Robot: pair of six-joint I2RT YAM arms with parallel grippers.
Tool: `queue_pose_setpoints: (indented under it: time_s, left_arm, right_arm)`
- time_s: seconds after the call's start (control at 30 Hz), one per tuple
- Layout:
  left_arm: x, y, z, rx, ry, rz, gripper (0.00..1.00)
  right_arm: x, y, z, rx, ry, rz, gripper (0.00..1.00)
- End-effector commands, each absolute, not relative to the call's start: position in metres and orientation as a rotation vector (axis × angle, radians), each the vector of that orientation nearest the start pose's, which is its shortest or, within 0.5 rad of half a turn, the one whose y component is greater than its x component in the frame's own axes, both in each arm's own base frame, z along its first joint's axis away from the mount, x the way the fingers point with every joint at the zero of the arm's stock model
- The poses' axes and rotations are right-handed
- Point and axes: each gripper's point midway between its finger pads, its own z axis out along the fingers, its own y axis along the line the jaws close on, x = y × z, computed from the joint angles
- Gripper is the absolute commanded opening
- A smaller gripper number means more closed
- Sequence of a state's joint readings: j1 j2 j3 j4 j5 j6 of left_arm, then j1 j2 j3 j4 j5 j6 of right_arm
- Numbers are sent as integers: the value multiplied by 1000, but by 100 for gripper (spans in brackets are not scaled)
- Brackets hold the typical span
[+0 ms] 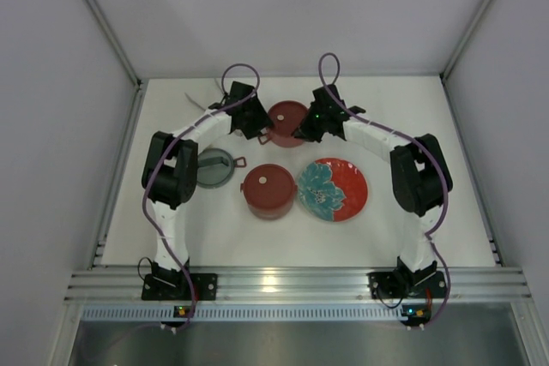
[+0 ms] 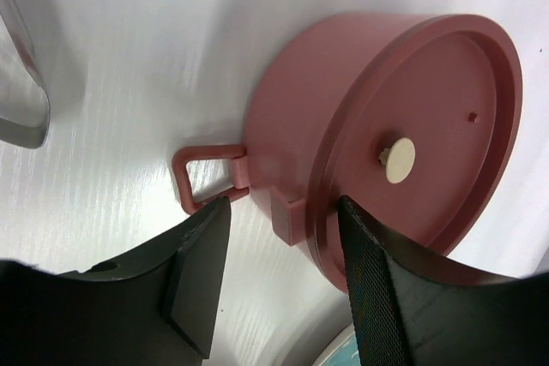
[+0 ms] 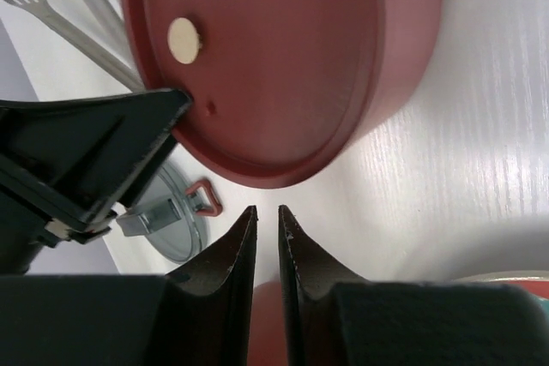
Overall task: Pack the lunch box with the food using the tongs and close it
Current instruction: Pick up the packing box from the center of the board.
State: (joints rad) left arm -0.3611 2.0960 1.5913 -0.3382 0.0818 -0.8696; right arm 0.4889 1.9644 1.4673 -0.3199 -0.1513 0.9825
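Nearest, one lunch box pot (image 1: 268,190) stands upright, lid on top, between the grey dish (image 1: 214,167) and red plate (image 1: 333,189). Farther back, a second lidded pot (image 1: 286,123) stands between the left gripper (image 2: 281,207), half open, and right gripper (image 3: 267,212), almost shut, both empty. Behind lie the tongs (image 3: 81,40)

Far pot (image 1: 287,119) and near pot (image 1: 268,191) are dusty pink with maroon lids (image 3: 274,57) and cream knobs (image 2: 399,160). Plate (image 1: 353,195) at right is red with a teal flower pattern. Dish (image 1: 214,169) at left is grey, table (image 1: 214,237) white.
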Motion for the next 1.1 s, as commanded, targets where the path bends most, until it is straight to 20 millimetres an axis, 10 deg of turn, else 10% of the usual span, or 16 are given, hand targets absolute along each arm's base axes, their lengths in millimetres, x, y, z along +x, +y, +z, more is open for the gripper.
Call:
queue_pose_setpoints:
  time_s: [0.0, 0.7, 1.07]
  left_arm:
    - [484, -234, 93, -578, 2410, -697, 58]
    - [495, -242, 86, -639, 2360, -770, 22]
    - [502, -242, 103, -553, 2344, -770, 0]
  right_arm:
    - [438, 306, 140, 473, 2420, 862, 15]
    - [437, 292, 172, 319, 2392, 801, 15]
    - [437, 254, 172, 290, 2393, 586, 15]
